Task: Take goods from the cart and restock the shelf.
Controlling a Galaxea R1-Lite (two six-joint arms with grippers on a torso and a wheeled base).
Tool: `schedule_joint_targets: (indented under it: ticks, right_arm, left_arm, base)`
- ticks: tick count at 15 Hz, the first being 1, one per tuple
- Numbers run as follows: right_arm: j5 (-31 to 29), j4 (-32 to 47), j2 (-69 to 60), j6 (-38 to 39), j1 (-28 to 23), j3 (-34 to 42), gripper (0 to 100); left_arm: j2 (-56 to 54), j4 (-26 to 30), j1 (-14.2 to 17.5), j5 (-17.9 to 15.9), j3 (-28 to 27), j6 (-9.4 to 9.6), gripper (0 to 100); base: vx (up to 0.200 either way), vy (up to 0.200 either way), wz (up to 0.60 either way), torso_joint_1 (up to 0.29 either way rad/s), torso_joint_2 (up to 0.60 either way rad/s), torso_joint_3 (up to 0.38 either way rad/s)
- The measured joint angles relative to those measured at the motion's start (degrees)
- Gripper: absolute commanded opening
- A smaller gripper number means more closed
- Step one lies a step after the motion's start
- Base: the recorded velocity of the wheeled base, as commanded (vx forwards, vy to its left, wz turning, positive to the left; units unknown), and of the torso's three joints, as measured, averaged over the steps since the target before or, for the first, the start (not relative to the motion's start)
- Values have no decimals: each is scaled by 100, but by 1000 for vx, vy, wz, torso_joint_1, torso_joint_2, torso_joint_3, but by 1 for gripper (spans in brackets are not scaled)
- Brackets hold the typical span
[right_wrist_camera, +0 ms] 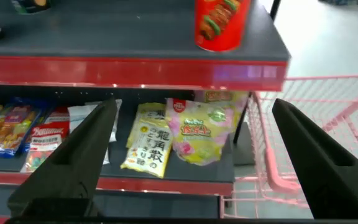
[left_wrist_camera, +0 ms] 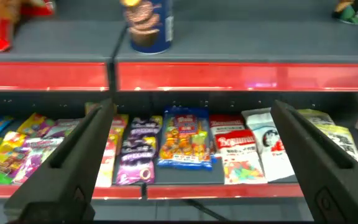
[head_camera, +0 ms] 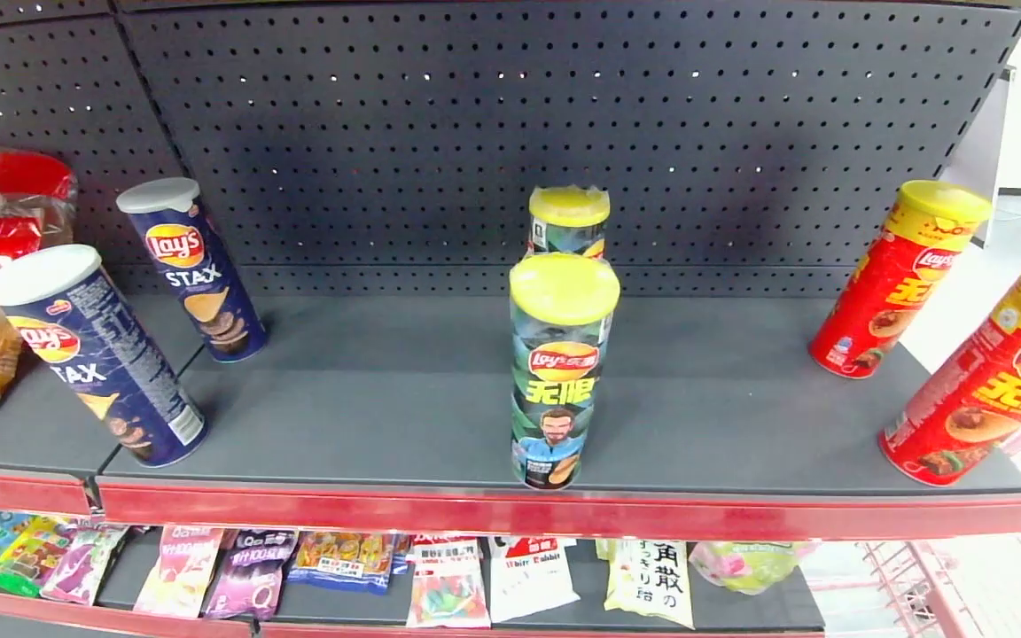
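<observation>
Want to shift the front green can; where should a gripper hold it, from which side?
Grip the front green can mid-body, below its lid, coming level from the front of the shelf. It stands upright, bare shelf either side; a second can blocks the back.

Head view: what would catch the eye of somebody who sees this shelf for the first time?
A green can with a yellow lid stands at the front edge of the grey shelf, in the middle, with a second green can behind it. On the left stand a near blue can and a far blue can; on the right, a near red can and a far red can.
</observation>
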Motion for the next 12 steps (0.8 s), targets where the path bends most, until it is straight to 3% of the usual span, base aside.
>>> schedule_joint_targets:
  ticks: [4,7,12]
  right_arm:
    - [-1,-1,0,2,0,2,100]
    - [-4,-1,0,10,2,0,100]
    - [16,-6,0,5,2,2,100]
  left_arm:
    - [-2,4,0,-1,0,0,100]
    - [-2,0,2,-4,0,0,100]
    - [-2,-2,0,-1,0,0,100]
  base:
    - [0,0,0,0,0,0]
    - [200,0,0,-9,1,1]
    - [0,0,0,0,0,0]
